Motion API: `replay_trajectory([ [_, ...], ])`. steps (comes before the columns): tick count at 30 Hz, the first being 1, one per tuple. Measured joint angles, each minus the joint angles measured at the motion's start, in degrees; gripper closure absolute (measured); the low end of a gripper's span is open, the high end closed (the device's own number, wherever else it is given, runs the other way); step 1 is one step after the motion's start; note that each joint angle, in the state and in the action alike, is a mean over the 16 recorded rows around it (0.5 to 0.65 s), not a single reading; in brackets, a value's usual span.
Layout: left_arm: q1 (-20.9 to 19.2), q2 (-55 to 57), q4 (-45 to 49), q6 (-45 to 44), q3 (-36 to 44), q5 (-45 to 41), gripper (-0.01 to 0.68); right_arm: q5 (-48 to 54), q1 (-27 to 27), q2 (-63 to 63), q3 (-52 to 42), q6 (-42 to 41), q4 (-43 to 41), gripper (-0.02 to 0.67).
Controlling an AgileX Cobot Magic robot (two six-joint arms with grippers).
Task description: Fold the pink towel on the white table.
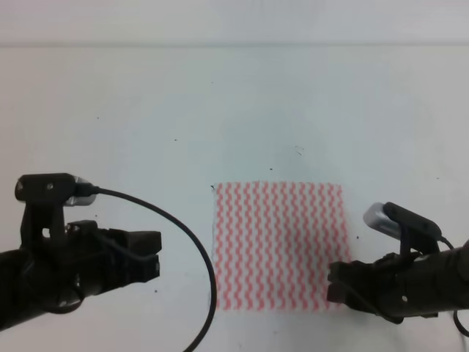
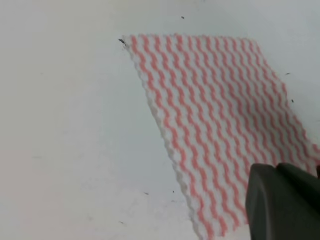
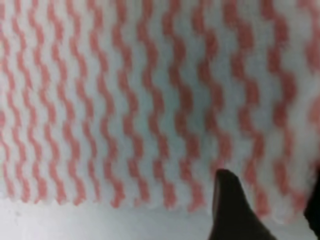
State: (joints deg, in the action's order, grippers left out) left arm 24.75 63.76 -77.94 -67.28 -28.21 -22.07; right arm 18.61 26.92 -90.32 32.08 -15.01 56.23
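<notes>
while the pink towel (image 1: 278,246) lay flat near the white table (image 1: 234,110) front edge, right gripper (image 1: 338,284) sat at its near right corner, jaws parted, gripping nothing. left gripper (image 1: 150,257) hung clear to the left; couldn't tell its opening.

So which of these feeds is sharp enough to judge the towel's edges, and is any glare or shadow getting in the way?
Exterior high: soft overall, even light; pink towel edges readable on the white table. Left wrist: mild blur, near edge still traceable, dark left gripper blocking the lower right corner. Right wrist: very close and blurred, only the bottom hem shows, right gripper fingertip over it. No glare anywhere.
</notes>
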Motion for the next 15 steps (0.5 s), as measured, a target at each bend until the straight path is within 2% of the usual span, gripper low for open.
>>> replay_trajectory([
  [7, 0.01, -0.08, -0.03, -0.04, 0.0, -0.37, 0.676, 0.18, 0.01, -1.13, 1.26, -0.14, -0.84, 0.363],
  [15, 0.02, -0.12, -0.04, -1.13, -0.01, -0.36, 0.677, 0.01, 0.03, -1.32, 1.49, -0.04, -1.5, 0.519],
])
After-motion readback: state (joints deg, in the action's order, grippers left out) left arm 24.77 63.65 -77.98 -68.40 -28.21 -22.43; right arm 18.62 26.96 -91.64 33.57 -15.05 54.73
